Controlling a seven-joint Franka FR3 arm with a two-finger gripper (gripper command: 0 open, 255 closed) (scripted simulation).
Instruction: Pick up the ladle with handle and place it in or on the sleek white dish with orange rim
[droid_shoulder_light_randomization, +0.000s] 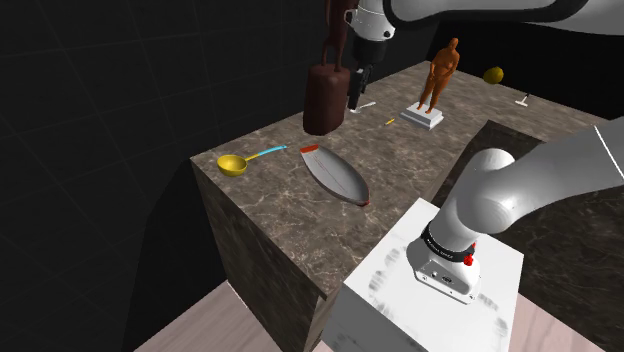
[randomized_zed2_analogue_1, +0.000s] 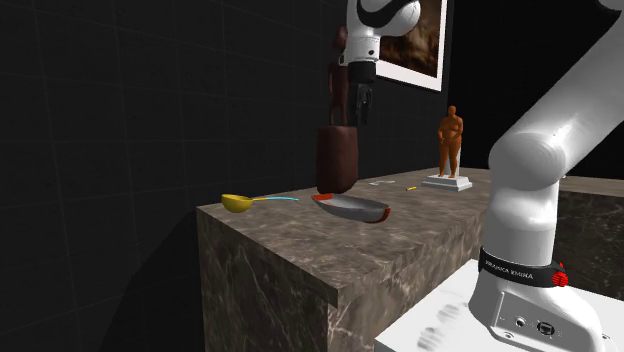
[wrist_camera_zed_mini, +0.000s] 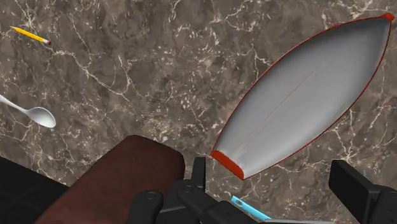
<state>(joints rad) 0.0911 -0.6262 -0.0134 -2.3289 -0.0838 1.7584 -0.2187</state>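
Hand (wrist_camera_zed_mini: 278, 191) hangs open high above the dish (wrist_camera_zed_mini: 305, 95), ladle (droid_shoulder_light_randomization: 236, 165) lying near the edge of the counter (droid_shoulder_light_randomization: 280, 205).

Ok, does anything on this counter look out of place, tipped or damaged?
Nothing looks spilled or broken. The one thing worth noting is the yellow ladle: its bowl lies close to the marble counter's corner edge. The orange-rimmed dish sits level nearby, apart from it, and the orange figurine stands upright.
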